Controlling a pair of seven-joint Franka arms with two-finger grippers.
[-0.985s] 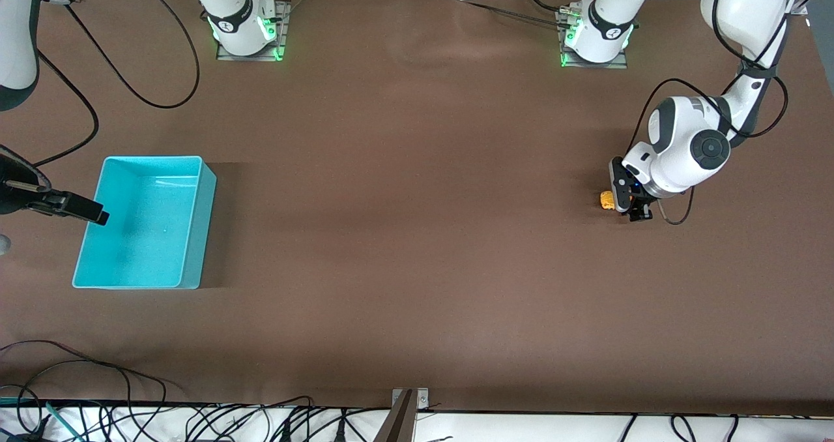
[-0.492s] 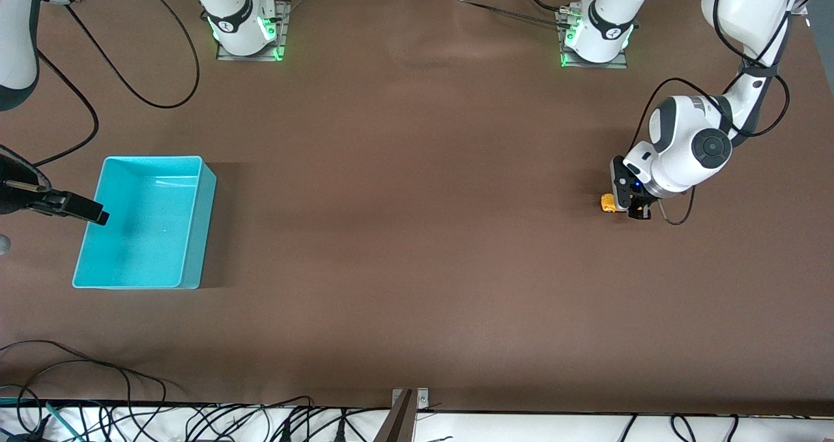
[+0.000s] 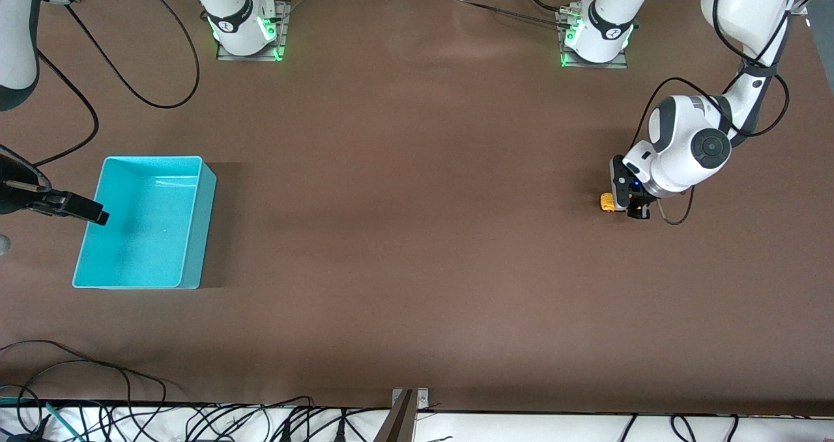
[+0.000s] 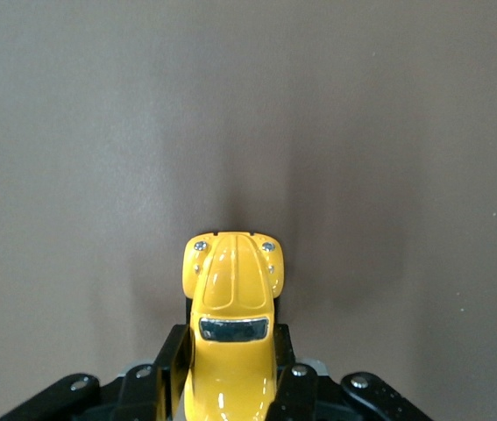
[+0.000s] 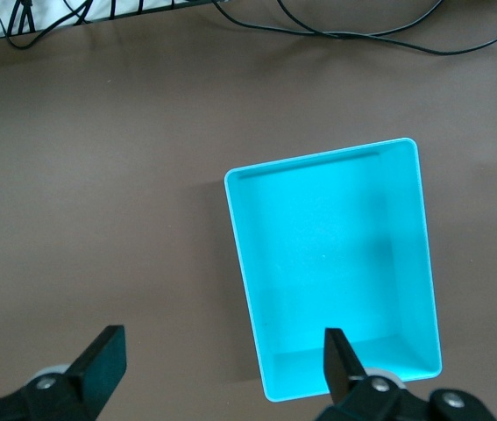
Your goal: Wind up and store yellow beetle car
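The left gripper (image 3: 633, 208) is down at the table (image 3: 417, 233) near the left arm's end, its fingers (image 4: 171, 364) clamped on the sides of the car (image 3: 607, 202), whose yellow hood and dark windshield stick out ahead of the pads in the left wrist view (image 4: 230, 338). The car sits low at the brown tabletop, well apart from the bin (image 3: 144, 222). The right gripper (image 5: 222, 360) waits with fingers spread wide above the edge of the cyan bin (image 5: 336, 267) at the right arm's end of the table. Black cables (image 3: 130, 403) trail along the table edge nearest the front camera.
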